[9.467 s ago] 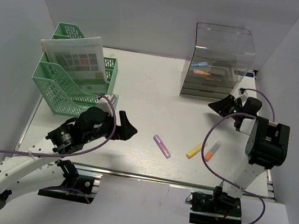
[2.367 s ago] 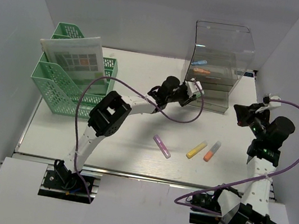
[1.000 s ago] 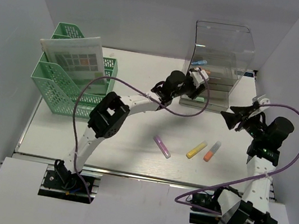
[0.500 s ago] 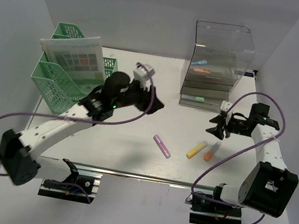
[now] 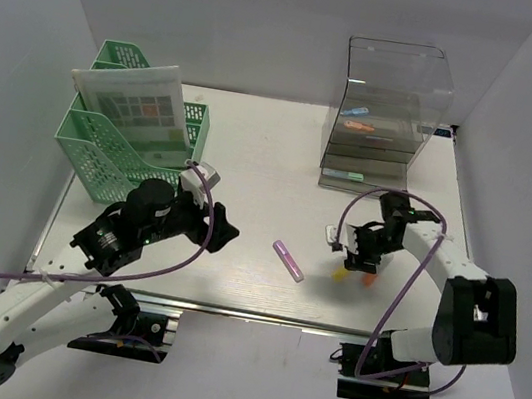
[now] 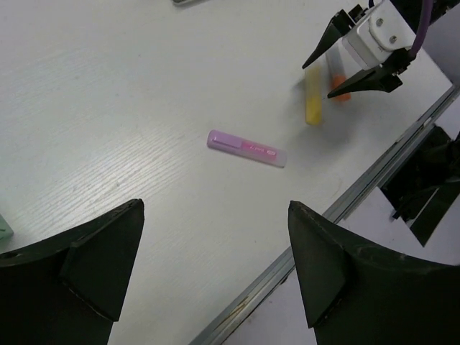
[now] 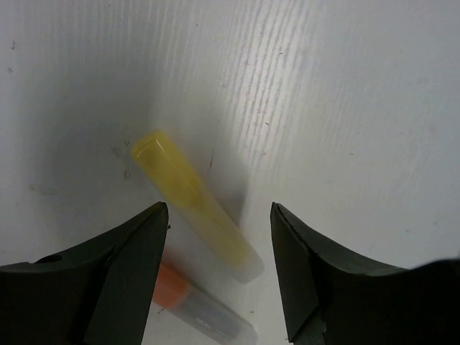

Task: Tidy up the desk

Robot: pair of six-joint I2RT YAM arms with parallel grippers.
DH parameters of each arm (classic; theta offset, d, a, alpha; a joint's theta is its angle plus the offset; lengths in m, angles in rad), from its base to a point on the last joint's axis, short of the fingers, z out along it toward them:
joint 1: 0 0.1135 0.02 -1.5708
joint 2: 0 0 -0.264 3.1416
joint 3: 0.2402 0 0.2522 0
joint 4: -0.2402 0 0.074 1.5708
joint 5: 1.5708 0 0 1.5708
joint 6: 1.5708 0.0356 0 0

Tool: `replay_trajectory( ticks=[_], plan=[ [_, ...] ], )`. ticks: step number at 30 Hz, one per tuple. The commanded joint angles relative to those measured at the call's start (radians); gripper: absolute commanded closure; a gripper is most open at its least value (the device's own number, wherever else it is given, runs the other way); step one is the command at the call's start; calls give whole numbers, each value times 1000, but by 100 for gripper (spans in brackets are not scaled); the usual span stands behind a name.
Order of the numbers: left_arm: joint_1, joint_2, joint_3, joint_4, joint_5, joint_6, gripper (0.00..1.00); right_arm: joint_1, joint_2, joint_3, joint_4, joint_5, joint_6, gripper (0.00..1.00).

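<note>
The desk [image 5: 272, 160], rigid and smooth, spreads beneath both pincers. Our left gripper [image 6: 215, 210] hangs spread and empty, the purple marker [image 6: 246, 148] well ahead. Our right gripper [image 7: 219, 210], spread, hangs over the yellow marker [image 7: 188, 198]: light and slick, we judge, best pinched mid-barrel. The orange marker [image 7: 176, 295] lies just beside.

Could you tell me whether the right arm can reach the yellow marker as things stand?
Probably yes: the right gripper hangs open directly above the yellow marker, nothing between them; the orange marker lies close beside it.

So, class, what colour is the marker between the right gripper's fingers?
The marker is yellow; clearest in the right wrist view.
</note>
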Motion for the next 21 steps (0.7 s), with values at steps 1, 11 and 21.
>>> replay_trajectory(
  ticks=[1,11,21],
  plan=[
    [7,-10,-29,-3,-3,21,9,60,54,27,26,164,-7,35],
    [7,-38,-63,3,14,7,9,125,81,29,24,242,-35,34],
    [7,-62,-60,-23,80,-88,9,180,183,30,57,307,-21,51]
  ],
)
